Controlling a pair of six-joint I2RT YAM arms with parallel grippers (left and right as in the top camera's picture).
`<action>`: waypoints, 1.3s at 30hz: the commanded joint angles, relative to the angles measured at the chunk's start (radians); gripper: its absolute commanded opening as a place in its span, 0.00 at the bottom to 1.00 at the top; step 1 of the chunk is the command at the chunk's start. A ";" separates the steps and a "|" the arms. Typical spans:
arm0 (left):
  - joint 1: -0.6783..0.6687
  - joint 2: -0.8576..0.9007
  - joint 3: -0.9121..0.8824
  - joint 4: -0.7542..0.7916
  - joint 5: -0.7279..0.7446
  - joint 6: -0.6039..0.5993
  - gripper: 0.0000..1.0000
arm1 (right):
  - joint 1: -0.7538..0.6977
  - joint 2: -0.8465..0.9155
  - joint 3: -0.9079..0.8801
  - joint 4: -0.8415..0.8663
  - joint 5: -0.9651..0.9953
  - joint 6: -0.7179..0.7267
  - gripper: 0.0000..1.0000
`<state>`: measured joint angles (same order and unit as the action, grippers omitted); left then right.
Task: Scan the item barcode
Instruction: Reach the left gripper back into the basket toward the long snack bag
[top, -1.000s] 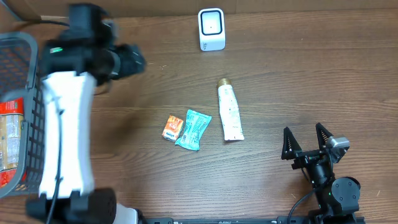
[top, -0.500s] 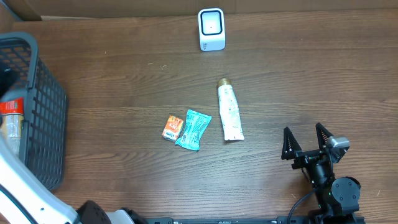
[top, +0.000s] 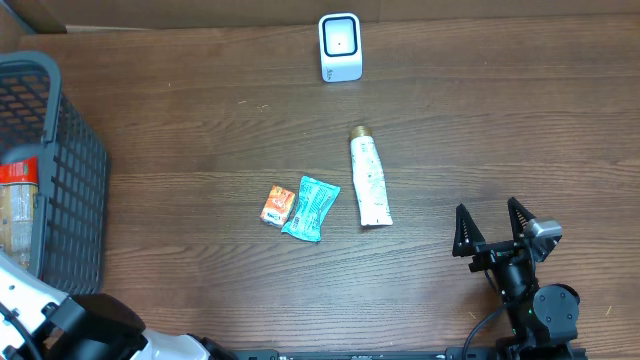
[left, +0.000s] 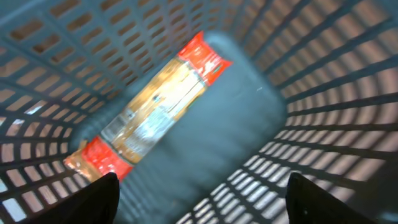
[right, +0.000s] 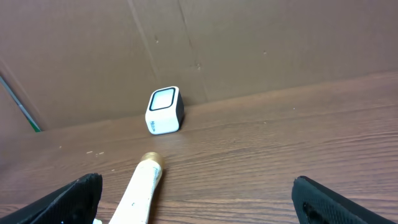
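Left gripper (left: 205, 206) looks down into the basket (left: 336, 74); I read its fingers (left: 102, 196) as wide apart with nothing between them. Below it a clear packet (left: 152, 109) with red ends lies slantwise on the basket floor. Right gripper (top: 493, 228) sits at the near right of the table (top: 500, 120), jaws spread wide, empty. Scanner (top: 340, 47) stands at the far edge. Tube (top: 368, 180) lies mid-table, cap toward the scanner. I note an orange sachet (top: 277, 205) and a teal sachet (top: 311, 208) touching, just left of the tube
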<state>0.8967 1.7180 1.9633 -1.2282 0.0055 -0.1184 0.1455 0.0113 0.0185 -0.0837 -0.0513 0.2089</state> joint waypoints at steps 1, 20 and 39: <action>0.028 0.002 -0.064 0.030 -0.024 0.105 0.77 | 0.005 -0.008 -0.011 0.003 0.006 -0.001 1.00; 0.156 0.150 -0.389 0.497 -0.008 0.263 1.00 | 0.005 -0.008 -0.011 0.003 0.006 -0.001 1.00; 0.156 0.416 -0.389 0.576 0.060 0.389 1.00 | 0.005 -0.008 -0.011 0.003 0.006 0.000 1.00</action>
<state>1.0538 2.0945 1.5768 -0.6563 0.0597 0.2371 0.1459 0.0113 0.0185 -0.0834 -0.0517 0.2089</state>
